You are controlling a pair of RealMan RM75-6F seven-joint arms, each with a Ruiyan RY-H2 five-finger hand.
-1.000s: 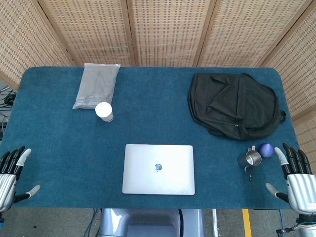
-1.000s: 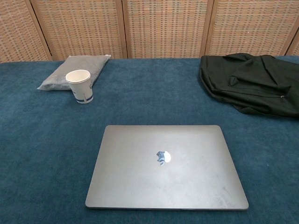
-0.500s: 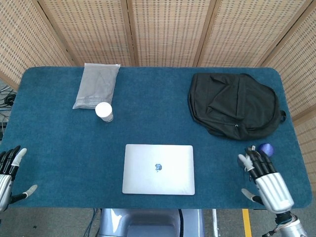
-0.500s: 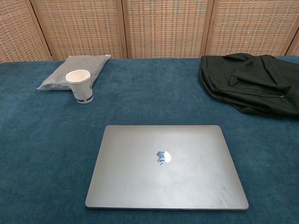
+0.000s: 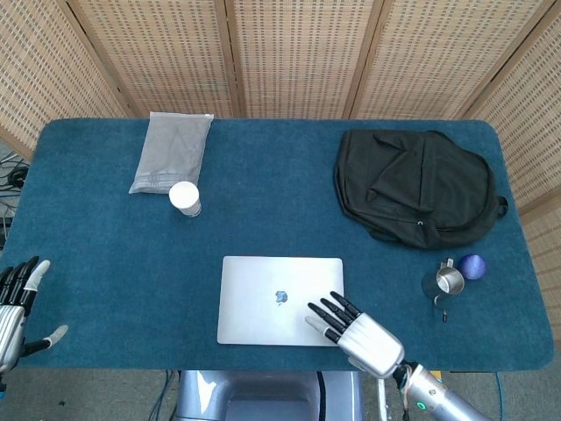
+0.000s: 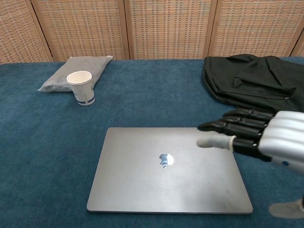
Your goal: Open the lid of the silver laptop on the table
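The silver laptop (image 5: 281, 300) lies closed near the table's (image 5: 105, 254) front edge, the empty, spread right hand (image 5: 355, 329) over its front-right corner, the left hand (image 5: 16, 309) spread empty at the front-left corner.

Table (image 5: 263, 158) covered in blue cloth. Lying directly on it: closed silver laptop (image 5: 272, 294) at front centre; grey pouch (image 5: 171, 151) at back left, white paper cup (image 5: 185, 197) just before it; black backpack (image 5: 412, 186) at back right; steel pitcher (image 5: 443, 282) and blue ball (image 5: 472, 266) near the right edge.
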